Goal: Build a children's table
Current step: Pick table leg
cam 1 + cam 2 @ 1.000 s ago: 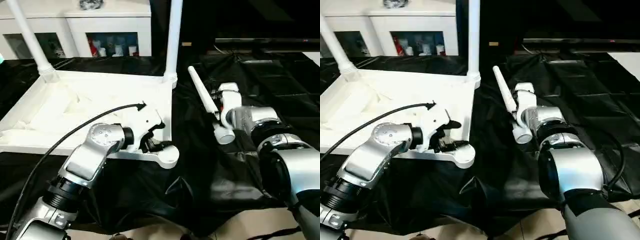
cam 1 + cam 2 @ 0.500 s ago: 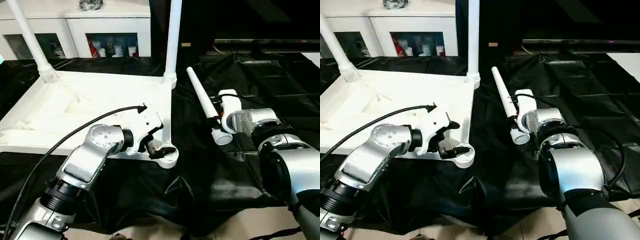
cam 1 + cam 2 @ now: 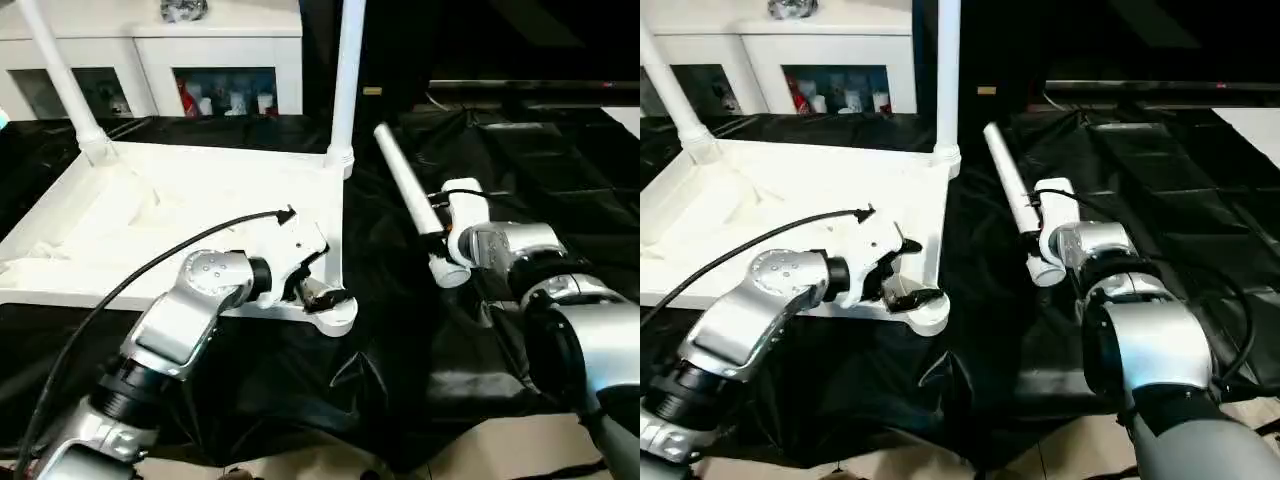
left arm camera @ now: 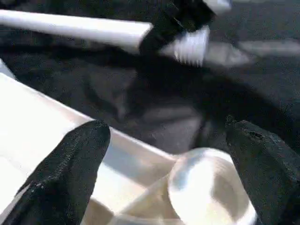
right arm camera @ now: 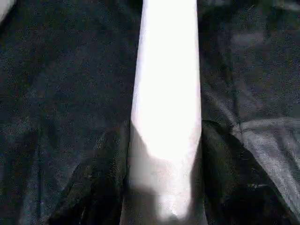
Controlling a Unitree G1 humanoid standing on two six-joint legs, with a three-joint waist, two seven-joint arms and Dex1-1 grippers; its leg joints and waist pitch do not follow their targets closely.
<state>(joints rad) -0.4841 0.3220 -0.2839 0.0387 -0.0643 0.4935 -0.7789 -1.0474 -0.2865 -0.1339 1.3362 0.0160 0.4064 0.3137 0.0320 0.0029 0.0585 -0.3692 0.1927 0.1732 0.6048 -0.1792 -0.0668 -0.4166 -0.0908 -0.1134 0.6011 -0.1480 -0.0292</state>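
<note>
The white tabletop [image 3: 180, 215] lies upside down on the black-draped counter [image 3: 400, 330], filling the nine-to-eleven o'clock part of the head view, ribbed underside up. Two white legs stand seated in its far corner sockets: one leg [image 3: 60, 85] at eleven o'clock, tilted, and another leg [image 3: 347, 75] at twelve o'clock, upright. The near corner socket [image 3: 335, 312], close to centre, is open and unfilled.

The left tool [image 3: 310, 290] sits right at that socket, its black fingers [image 4: 70, 154] spread wide, one on each side of the round socket mouth in the left wrist view, gripping nothing.

Over at two o'clock, the loose leg [image 3: 405, 190] lies at a slant on the black cloth, its far end pointing toward twelve o'clock, its wider near end [image 3: 450, 272] toward centre. The right tool [image 3: 1038, 232] is closed around this leg near that wider end; the right wrist view shows the white tube [image 5: 166, 103] running straight out between the dark fingers [image 5: 101, 183], which hug both of its sides.

Beyond the counter, at eleven o'clock, stands a white glass-door cabinet [image 3: 215, 50].
</note>
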